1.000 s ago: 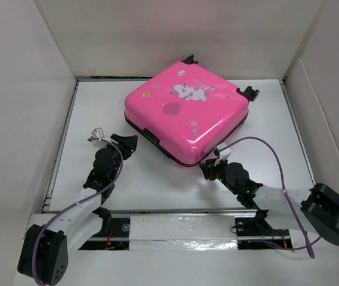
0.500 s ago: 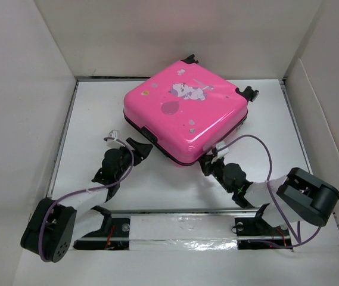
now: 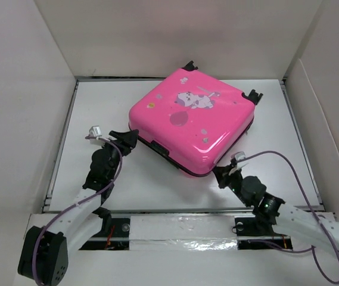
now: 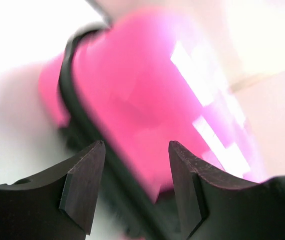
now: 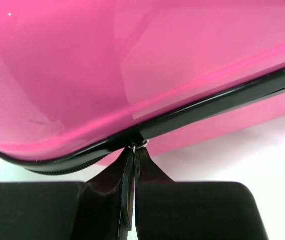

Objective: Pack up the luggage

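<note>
The luggage (image 3: 193, 119), a glossy hot-pink hard-shell suitcase with a cartoon print, lies flat and closed at the middle back of the table. My left gripper (image 3: 127, 136) is open at the suitcase's left corner. In the left wrist view the pink shell (image 4: 147, 100) and its black trim are blurred just beyond the spread gripper (image 4: 134, 150). My right gripper (image 3: 221, 174) is at the near corner. In the right wrist view the gripper (image 5: 136, 152) is shut on the zipper pull (image 5: 139, 145), which hangs from the black zip line (image 5: 222, 102) under the pink lid (image 5: 107, 65).
White walls (image 3: 26, 95) enclose the table on the left, back and right. A taped rail (image 3: 181, 229) runs along the near edge between the arm bases. Black wheels (image 3: 254, 95) stick out at the suitcase's far right corner.
The suitcase has shifted right and turned a little. My right gripper has moved right and nearer with the zipper pull. My left gripper has drawn back left to the left corner.
</note>
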Available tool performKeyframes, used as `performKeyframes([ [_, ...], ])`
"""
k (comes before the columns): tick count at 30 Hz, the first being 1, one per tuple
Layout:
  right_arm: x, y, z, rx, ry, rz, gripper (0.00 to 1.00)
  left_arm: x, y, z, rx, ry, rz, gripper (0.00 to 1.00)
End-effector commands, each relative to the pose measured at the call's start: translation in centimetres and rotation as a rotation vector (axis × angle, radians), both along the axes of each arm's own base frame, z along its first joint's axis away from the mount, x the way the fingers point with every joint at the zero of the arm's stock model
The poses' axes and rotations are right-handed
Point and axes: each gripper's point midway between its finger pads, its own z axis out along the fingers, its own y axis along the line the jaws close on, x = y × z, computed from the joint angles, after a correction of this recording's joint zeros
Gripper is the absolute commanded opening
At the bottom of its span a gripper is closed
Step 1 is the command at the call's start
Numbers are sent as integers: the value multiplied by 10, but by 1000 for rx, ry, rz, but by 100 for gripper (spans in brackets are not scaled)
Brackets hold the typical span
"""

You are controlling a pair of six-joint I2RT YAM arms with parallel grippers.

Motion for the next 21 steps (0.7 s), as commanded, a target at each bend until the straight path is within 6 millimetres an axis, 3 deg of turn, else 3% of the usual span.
performKeyframes([
  [1, -32, 8, 55, 224, -18, 99, 0, 7, 16, 48, -33, -100, 94, 51],
  [2, -37, 4, 54, 230, -3, 106, 0, 8, 17, 52, -37, -104, 104, 52],
  [3, -45, 0, 34, 176, 61, 117, 0, 9, 17, 62, -44, -121, 104, 52],
  [4, -50, -3, 33, 171, 79, 124, 0, 10, 16, 66, -47, -125, 102, 53],
  [5, -57, -6, 45, 200, 75, 149, 0, 11, 16, 67, -50, -123, 104, 53],
  [7, -68, -2, 41, 214, 123, 199, 0, 16, 18, 68, -50, -117, 124, 55],
  [8, -70, 1, 37, 208, 149, 210, 0, 19, 20, 67, -45, -109, 134, 60],
  [9, -70, -2, 39, 202, 179, 189, 5, 24, 25, 73, -39, -108, 165, 62],
  [10, -68, -3, 36, 181, 200, 167, 33, 34, 32, 60, -17, -57, 191, 64],
  [12, -57, -3, 39, 132, 215, 117, 70, 50, 32, 56, -15, -23, 167, 69],
  [14, -43, -12, 47, 90, 209, 18, 78, 63, 49, 56, -40, -11, 188, 70],
  [15, -38, -16, 39, 15, 242, -24, 82, 68, 52, 60, -56, -19, 179, 70],
  [16, -33, -19, 63, 23, 222, -57, 87, 73, 48, 58, -93, -14, 139, 70],
  [18, -25, -37, 68, -44, 236, -162, 90, 81, 60, 61, -125, -24, 158, 71],
  [19, -22, -40, 72, -74, 231, -188, 93, 86, 57, 54, -132, -4, 128, 71],
  [20, -17, -48, 91, -51, 205, -236, 96, 89, 54, 52, -134, 7, 108, 72],
  [21, -16, -55, 96, -58, 203, -263, 98, 93, 51, 55, -131, 7, 81, 72],
])
